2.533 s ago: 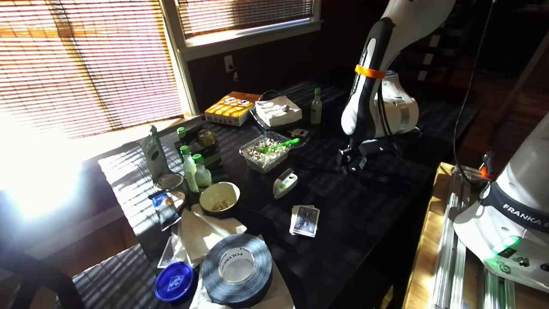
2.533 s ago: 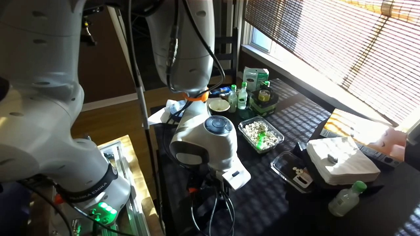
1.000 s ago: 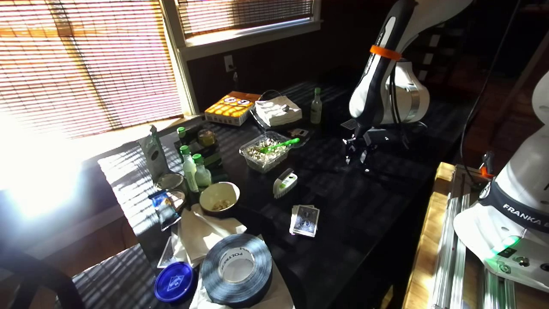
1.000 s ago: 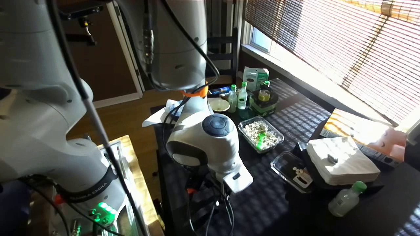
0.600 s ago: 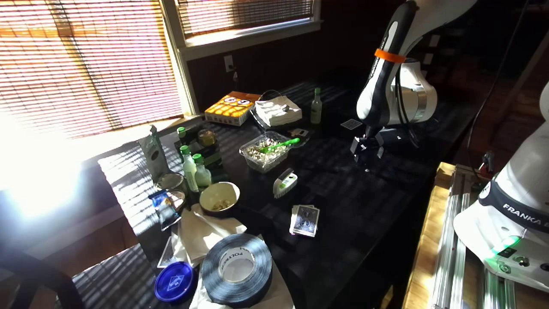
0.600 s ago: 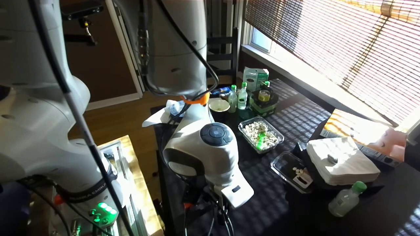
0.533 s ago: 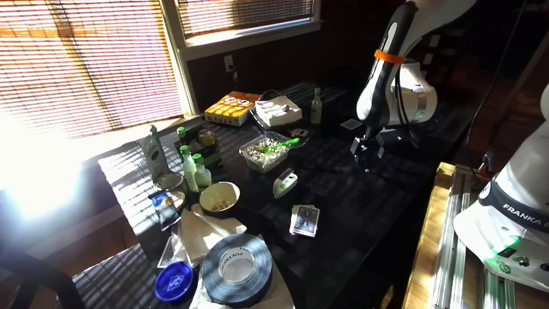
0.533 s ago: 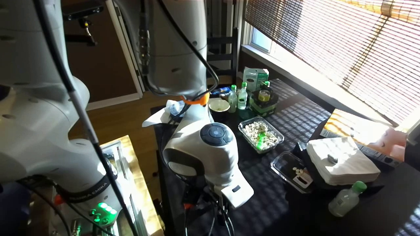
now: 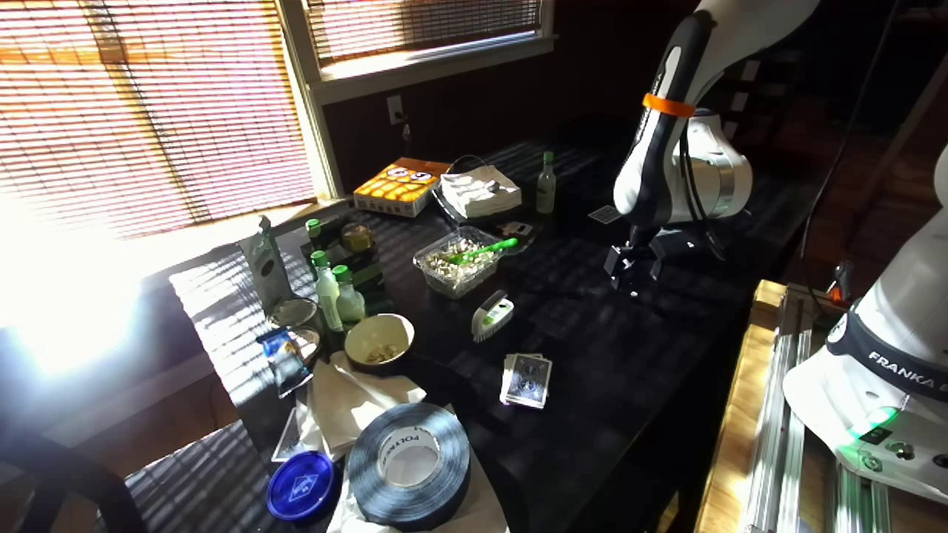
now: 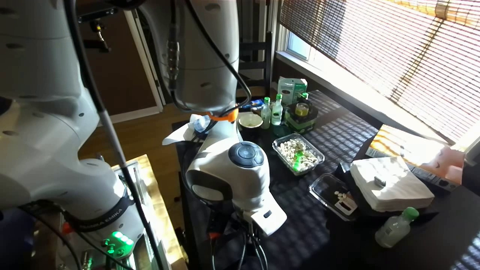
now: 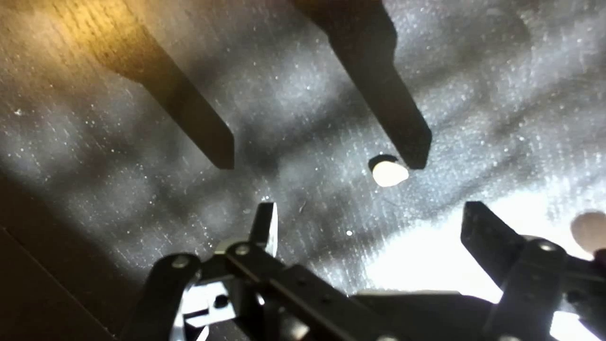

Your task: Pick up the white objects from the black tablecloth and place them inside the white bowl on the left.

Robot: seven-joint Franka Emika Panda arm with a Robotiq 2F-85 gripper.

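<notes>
A small white bit [image 11: 390, 174] lies on the black tablecloth [image 11: 303, 142] in the wrist view, just beyond the fingertips and beside the tip of a finger's shadow. It is a white speck [image 9: 634, 294] in an exterior view, just below my gripper [image 9: 635, 275]. My gripper [image 11: 369, 213] is open, with nothing between its fingers, low over the cloth. A brownish round spot [image 11: 589, 231] shows at the wrist view's right edge; I cannot tell what it is. The cream-white bowl [image 9: 370, 331] holds some small pale bits. It also shows in an exterior view [image 10: 244, 120], where the arm hides the fingers.
A clear container with a green spoon [image 9: 485, 252], a brush [image 9: 492, 317] and a card stack [image 9: 527, 381] stand between gripper and bowl. Green-capped bottles [image 9: 326, 292] stand beside the bowl. A tape roll [image 9: 370, 474] is in front. A bottle [image 10: 393, 230] and napkins [image 10: 390, 183] are farther off.
In an exterior view the gripper has moved right since 2.5 s ago, uncovering a card on the cloth behind it. In the last half second it has sunk slightly. It stays open.
</notes>
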